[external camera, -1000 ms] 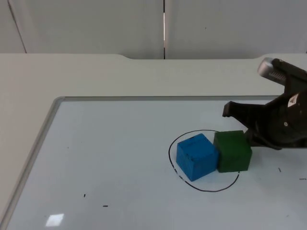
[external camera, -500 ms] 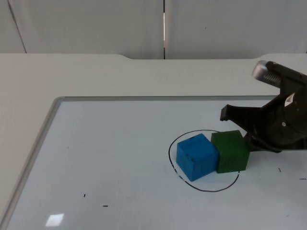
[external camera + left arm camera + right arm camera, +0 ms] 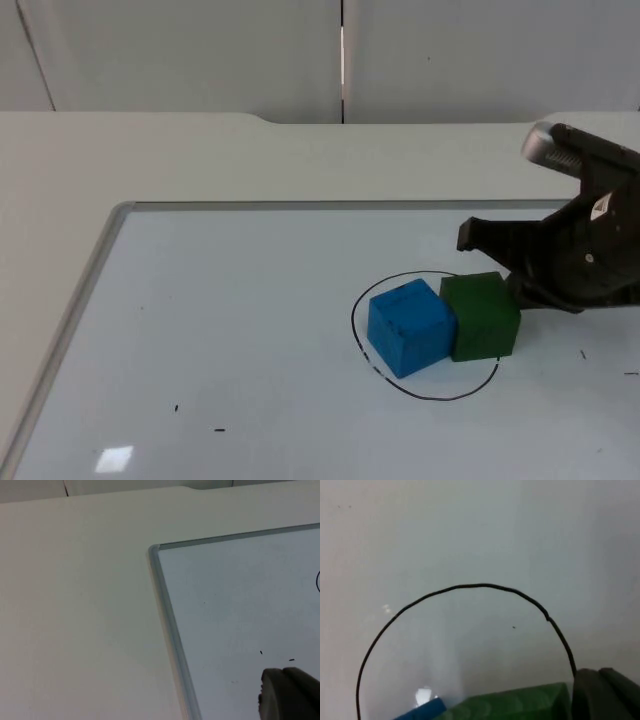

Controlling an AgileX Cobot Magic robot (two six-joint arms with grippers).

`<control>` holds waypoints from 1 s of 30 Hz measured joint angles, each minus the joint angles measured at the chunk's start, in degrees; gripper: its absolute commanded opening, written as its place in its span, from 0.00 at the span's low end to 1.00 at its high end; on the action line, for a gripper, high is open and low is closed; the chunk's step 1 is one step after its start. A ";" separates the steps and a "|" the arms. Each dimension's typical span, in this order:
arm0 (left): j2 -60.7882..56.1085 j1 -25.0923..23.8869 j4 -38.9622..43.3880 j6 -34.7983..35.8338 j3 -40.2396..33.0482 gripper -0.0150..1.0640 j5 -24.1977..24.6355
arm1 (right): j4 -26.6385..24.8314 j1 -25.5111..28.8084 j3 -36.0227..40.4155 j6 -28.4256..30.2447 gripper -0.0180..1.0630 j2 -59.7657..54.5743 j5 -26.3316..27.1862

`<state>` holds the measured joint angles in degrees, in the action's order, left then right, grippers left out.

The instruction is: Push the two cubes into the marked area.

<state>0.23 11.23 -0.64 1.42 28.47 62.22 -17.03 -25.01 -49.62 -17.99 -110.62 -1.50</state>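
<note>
White table top (image 3: 60, 170) carries a flat whiteboard sheet with a grey rim (image 3: 200, 330). On the sheet, a hand-drawn black circle outline (image 3: 352, 318). Right gripper (image 3: 500, 262) sits low at the circle's right edge, fingers shut, against the green cube (image 3: 481, 316). Green cube touches the blue cube (image 3: 410, 326); the blue one lies inside the circle, the green one juts over its right edge. Left gripper (image 3: 287, 695) waits over the whiteboard's corner; fingers shut.

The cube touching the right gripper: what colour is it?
Green; the green cube shows best in the top view, against the right gripper.
</note>
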 measured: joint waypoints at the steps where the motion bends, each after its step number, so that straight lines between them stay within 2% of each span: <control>1: 0.00 0.00 0.00 0.00 0.00 0.01 0.00 | 0.00 0.00 0.00 0.49 0.02 0.00 -0.68; 7: 0.00 0.00 0.00 0.00 0.00 0.01 0.00 | 0.00 0.00 0.00 2.97 0.02 0.00 -5.82; 10: 0.00 0.00 0.00 0.00 0.00 0.01 0.00 | 0.00 0.00 0.00 3.14 0.02 0.00 -6.76; 30: 0.00 0.00 0.00 0.00 0.00 0.01 0.00 | -0.11 -0.44 -1.06 2.04 0.02 0.00 -3.47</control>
<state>0.23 11.23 -0.64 1.42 28.47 62.22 -17.14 -25.45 -50.68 -15.94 -110.62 -4.97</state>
